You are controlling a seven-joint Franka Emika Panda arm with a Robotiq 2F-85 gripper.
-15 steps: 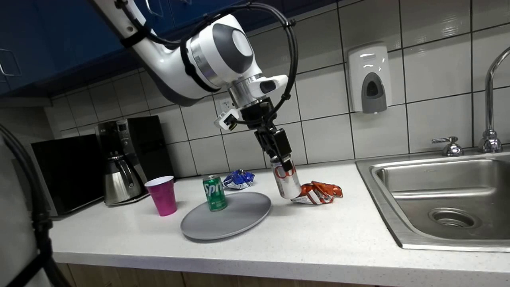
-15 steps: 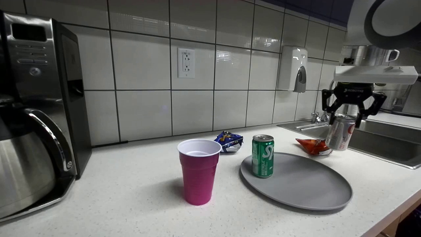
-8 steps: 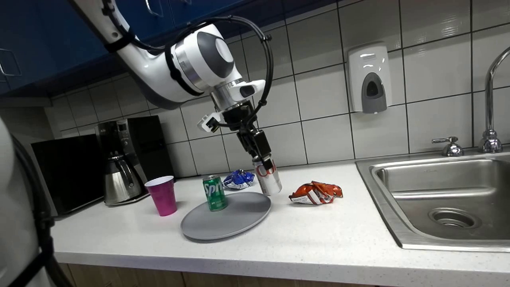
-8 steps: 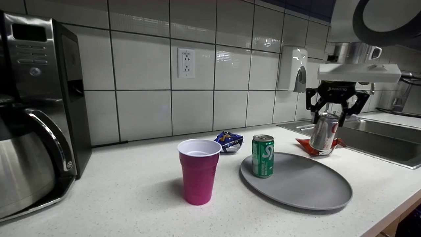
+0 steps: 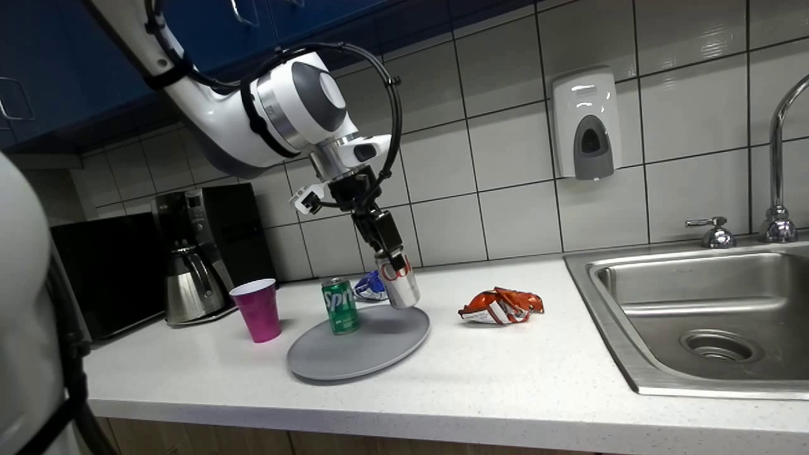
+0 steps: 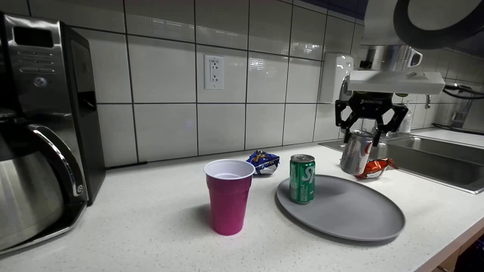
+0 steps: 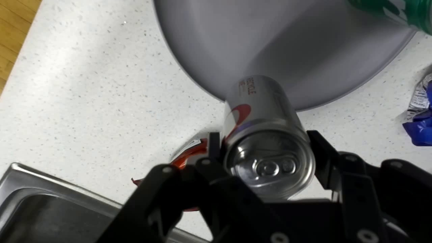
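Observation:
My gripper (image 6: 361,142) is shut on a silver soda can (image 6: 355,155) with red lettering, its fingers on either side near the top. In the wrist view the can (image 7: 260,101) points away from me, lid and pull tab toward the camera. It hangs tilted in the air, its lower end over the near rim of the grey plate (image 7: 209,37) in that view. A green Sprite can (image 5: 341,309) stands upright on the plate (image 5: 379,347); only part of this green can (image 7: 401,13) shows in the wrist view.
A magenta cup (image 6: 228,204) stands beside the plate. A blue crumpled wrapper (image 6: 264,162) lies near the wall, an orange one (image 5: 502,305) between plate and sink (image 5: 619,341). The coffee maker (image 5: 208,253) stands at the back, and a soap dispenser (image 5: 584,123) hangs on the tiles.
The gripper has carried the silver can away from the orange wrapper and sink side toward the plate. In an exterior view it now partly covers the blue wrapper. Other objects have stayed put.

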